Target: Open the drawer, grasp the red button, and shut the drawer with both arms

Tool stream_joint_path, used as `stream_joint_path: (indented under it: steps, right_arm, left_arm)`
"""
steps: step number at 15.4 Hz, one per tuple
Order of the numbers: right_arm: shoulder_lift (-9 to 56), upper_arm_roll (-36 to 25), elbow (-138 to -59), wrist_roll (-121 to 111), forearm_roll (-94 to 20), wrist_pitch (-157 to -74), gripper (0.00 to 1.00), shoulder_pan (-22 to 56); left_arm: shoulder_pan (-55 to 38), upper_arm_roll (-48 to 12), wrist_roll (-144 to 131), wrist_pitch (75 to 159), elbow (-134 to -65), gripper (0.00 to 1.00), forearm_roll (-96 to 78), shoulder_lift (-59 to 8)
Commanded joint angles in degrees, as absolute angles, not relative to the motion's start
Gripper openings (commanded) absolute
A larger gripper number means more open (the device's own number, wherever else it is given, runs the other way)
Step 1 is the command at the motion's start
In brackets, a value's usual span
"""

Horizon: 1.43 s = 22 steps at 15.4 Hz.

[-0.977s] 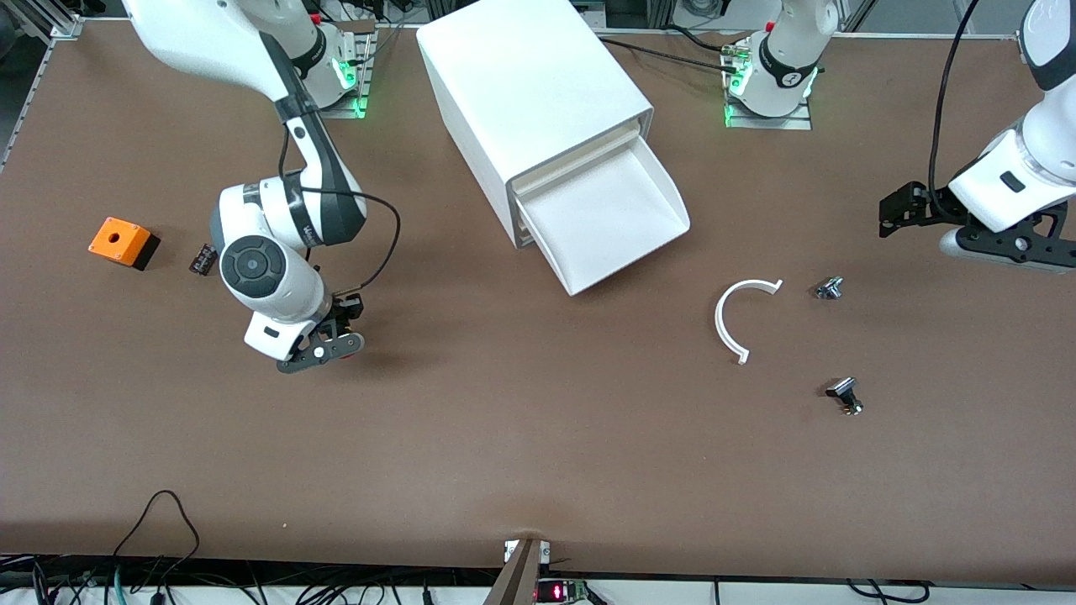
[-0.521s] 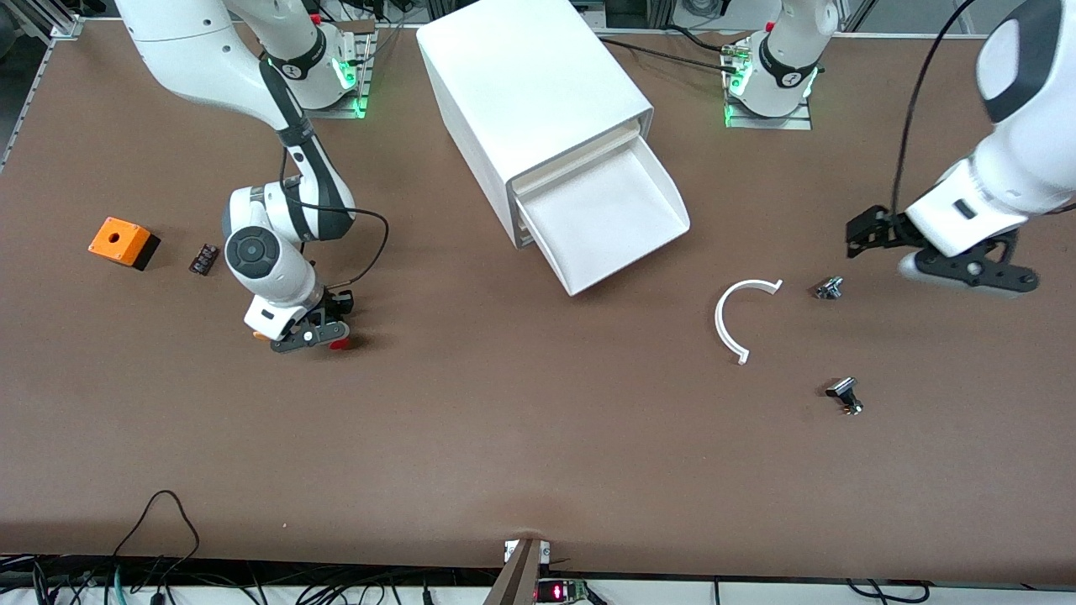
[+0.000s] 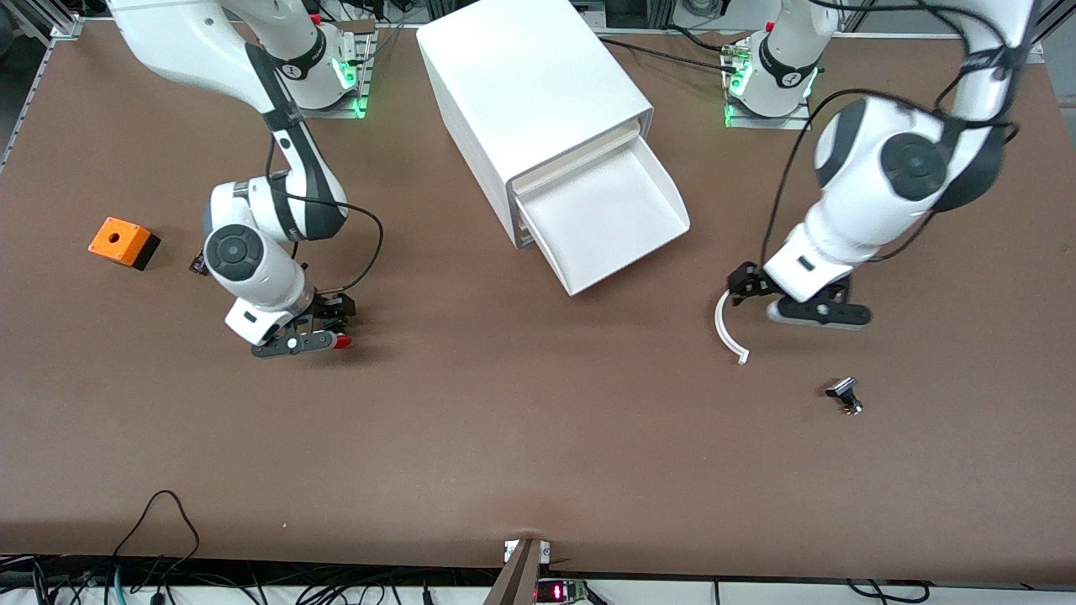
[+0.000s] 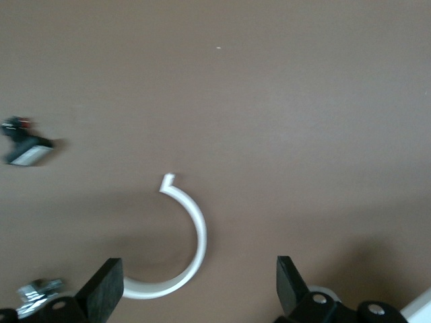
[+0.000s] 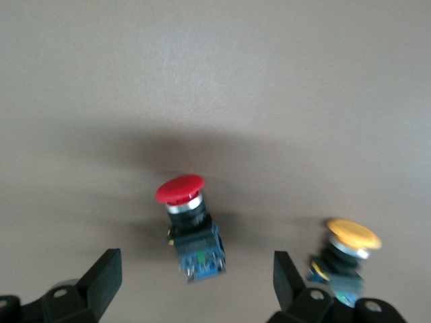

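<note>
Brown table (image 3: 521, 437), red button (image 5: 180, 190) between spread fingers (image 5: 101, 282).

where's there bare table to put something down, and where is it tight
Widest bare patch: the table nearer the front camera than the open drawer, between the right tool and the white curved strip. Crowded: under the right tool, where the red button and yellow button sit close together, and around the left tool over the strip.
</note>
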<state>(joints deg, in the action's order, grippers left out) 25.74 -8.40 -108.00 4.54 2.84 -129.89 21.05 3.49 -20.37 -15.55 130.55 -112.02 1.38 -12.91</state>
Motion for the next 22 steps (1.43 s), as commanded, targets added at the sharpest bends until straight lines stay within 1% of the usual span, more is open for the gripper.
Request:
stream_joint_path:
  steps: [1,4,6,9,11,13,16,18,19,22]
  right_arm:
    - [24.4,-7.7,-101.4,5.7,2.6,-119.7,1.00,20.5]
    - [22.0,-7.7,-97.0,5.5,0.7,-113.5,1.00,19.7]
    - [21.9,-7.5,-94.0,5.5,0.6,-107.9,1.00,17.8]
    - [19.2,-7.3,-92.0,5.6,0.4,-104.2,1.00,15.5]
    - [16.4,-5.6,-92.0,5.7,0.5,-102.2,1.00,12.8]
    - [14.4,-1.8,-92.0,5.7,0.7,-101.3,1.00,8.4]
    - [11.4,-1.1,-92.0,5.4,1.1,-101.2,1.00,6.2]
    - [9.4,-1.7,-91.6,5.5,2.4,-101.2,1.00,5.4]
    - [9.1,-2.7,-90.1,5.2,3.1,-101.0,1.00,5.1]
    - [9.1,-7.2,-83.7,4.8,2.2,-96.8,1.00,5.0]
  left_arm:
    - [0.5,-20.0,-22.3,137.3,-114.3,1.00,0.6,-15.9]
    - [-3.7,-20.0,-31.2,142.0,-120.2,1.00,0.6,-15.5]
    - [-6.4,-20.0,-37.2,145.1,-123.6,1.00,0.6,-15.2]
    - [-9.7,-20.0,-45.8,145.2,-125.8,1.00,0.7,-14.1]
    - [-13.0,-20.6,-51.6,144.5,-127.5,1.00,0.7,-12.6]
    - [-13.8,-23.9,-57.9,144.3,-129.5,1.00,0.7,-11.3]
    - [-13.8,-29.7,-64.1,142.0,-130.8,1.00,0.6,-10.1]
    - [-13.7,-33.3,-67.7,141.2,-131.6,1.00,0.6,-9.7]
    - [-13.7,-34.4,-69.2,141.2,-131.6,1.00,0.6,-9.6]
    - [-13.8,-34.5,-69.6,141.2,-131.8,1.00,0.5,-9.6]
